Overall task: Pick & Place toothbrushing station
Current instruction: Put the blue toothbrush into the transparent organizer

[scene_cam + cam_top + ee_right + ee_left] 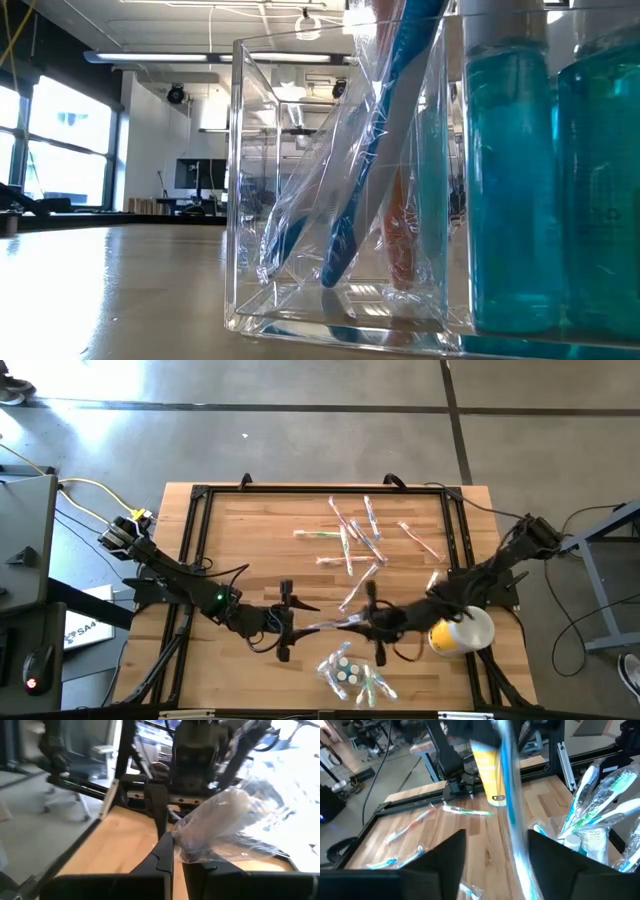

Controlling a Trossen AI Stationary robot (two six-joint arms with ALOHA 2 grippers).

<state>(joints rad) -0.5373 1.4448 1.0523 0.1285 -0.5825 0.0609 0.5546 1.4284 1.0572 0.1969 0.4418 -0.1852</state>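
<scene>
- Left tool [284,622] sits high over the front of the tabletop [250,540], facing the right one; its fingers stand apart in the left wrist view, released around a wrapped toothbrush [335,624] that runs between them, so this looks like a hand-over with the left side letting go.
- That wrapped toothbrush spans the gap between both tools, held level above the wood and apart from the loose ones; one such brush is in transit.
- Clear organiser box [350,672] stands at the front edge just below the tools, likely the destination; the low view shows three wrapped brushes leaning in one compartment, with two teal bottles [510,180] beside.
- Right tool [375,622] is clenched on the wrapped toothbrush's plastic, taking it over.
- Loose wrapped toothbrushes [355,535] lie scattered mid-tabletop, roughly eight, waiting; one yellow cup [455,635] lies under the right arm.
</scene>
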